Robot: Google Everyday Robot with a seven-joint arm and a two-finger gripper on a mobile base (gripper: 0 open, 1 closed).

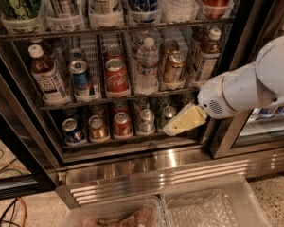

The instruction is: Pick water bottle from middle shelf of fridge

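The water bottle stands upright near the middle of the middle shelf, between a red cola can and a gold can. It is clear and ribbed with a white cap. The fridge is open in front of me. My gripper, pale yellow on a white arm, hangs in front of the lower rack's right end, below and to the right of the water bottle. It holds nothing and touches nothing that I can see.
Brown-liquid bottles stand at both ends of the middle shelf. Small cans fill the lower rack. A black door frame rises just right of the gripper. Clear plastic bins sit on the floor below the steel base strip.
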